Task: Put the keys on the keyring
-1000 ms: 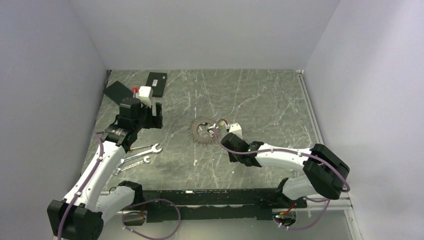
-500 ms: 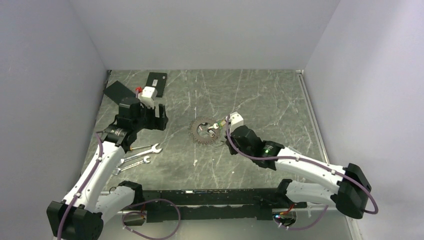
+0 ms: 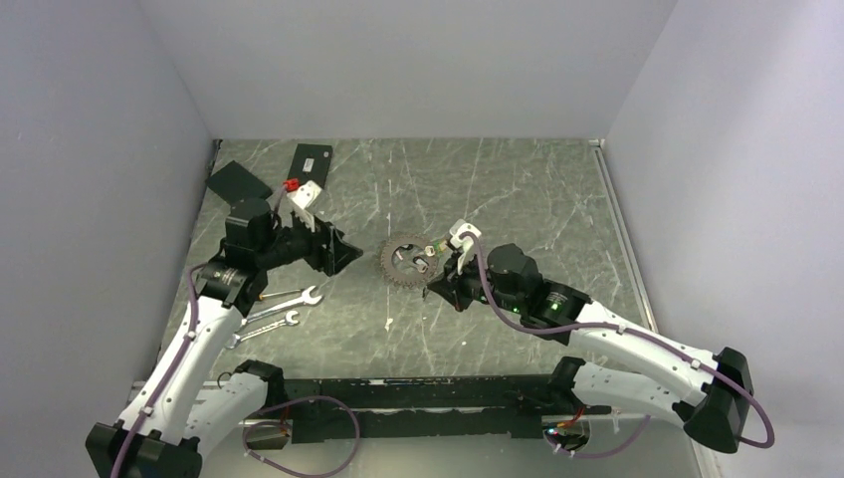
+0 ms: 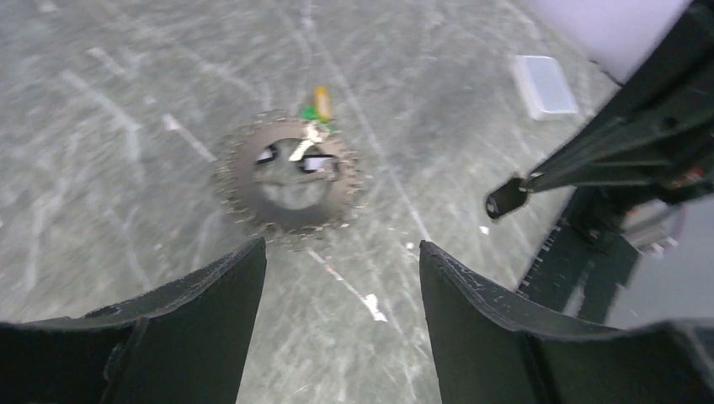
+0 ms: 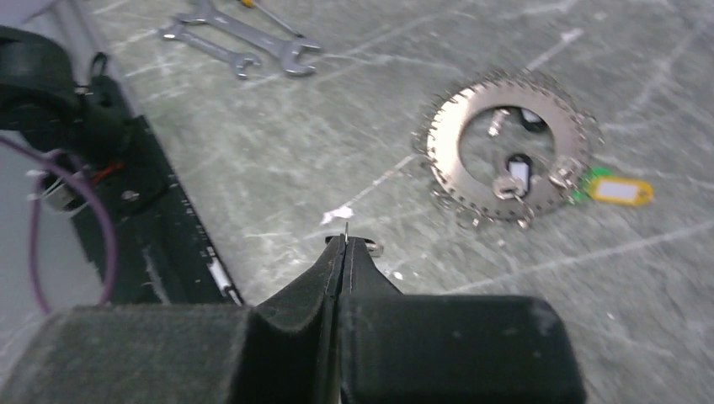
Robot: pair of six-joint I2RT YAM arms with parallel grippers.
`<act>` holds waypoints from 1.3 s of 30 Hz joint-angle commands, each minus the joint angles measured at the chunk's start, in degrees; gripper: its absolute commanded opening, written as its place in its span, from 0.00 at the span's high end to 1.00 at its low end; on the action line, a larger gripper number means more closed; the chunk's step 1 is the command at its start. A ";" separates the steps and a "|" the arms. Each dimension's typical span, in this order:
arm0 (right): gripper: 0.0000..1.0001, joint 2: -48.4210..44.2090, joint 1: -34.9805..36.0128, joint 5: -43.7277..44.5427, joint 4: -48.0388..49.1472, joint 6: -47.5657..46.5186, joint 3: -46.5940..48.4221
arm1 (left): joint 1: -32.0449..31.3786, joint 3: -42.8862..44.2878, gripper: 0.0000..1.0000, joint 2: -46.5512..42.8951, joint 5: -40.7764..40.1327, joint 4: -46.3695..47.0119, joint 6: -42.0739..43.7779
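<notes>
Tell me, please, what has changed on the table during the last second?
The left hand swung right, toward the keyring, and now faces it with its fingers open. The right hand, fingers shut, lifted away from the table and moved slightly toward the keyring. Nothing was visibly grasped or released. The keyring and the two wrenches stayed in place.

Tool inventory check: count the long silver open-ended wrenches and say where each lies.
2. One long silver wrench lies beside the left arm; the other wrench lies alongside it, closer to the near edge of the table. The arms might hide more.
</notes>
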 commanded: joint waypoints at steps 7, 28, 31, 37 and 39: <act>1.00 1.71 0.16 -20.90 7.64 -1.22 6.48 | -1.91 -3.01 0.48 -1.23 30.42 11.27 -0.88; 1.00 6.46 0.12 -27.25 13.93 2.13 10.72 | -8.60 -7.02 0.65 -2.01 31.36 18.88 -6.64; 1.00 7.86 0.12 -29.26 14.26 2.17 11.36 | -9.18 -7.44 0.65 -2.12 31.78 19.84 -7.29; 1.00 7.80 0.16 -29.94 15.20 2.32 11.40 | -9.86 -7.22 0.69 -1.71 31.58 18.59 -6.44; 1.00 7.92 0.15 -30.15 15.10 2.22 11.65 | -9.94 -7.21 0.70 -1.55 31.78 18.75 -6.50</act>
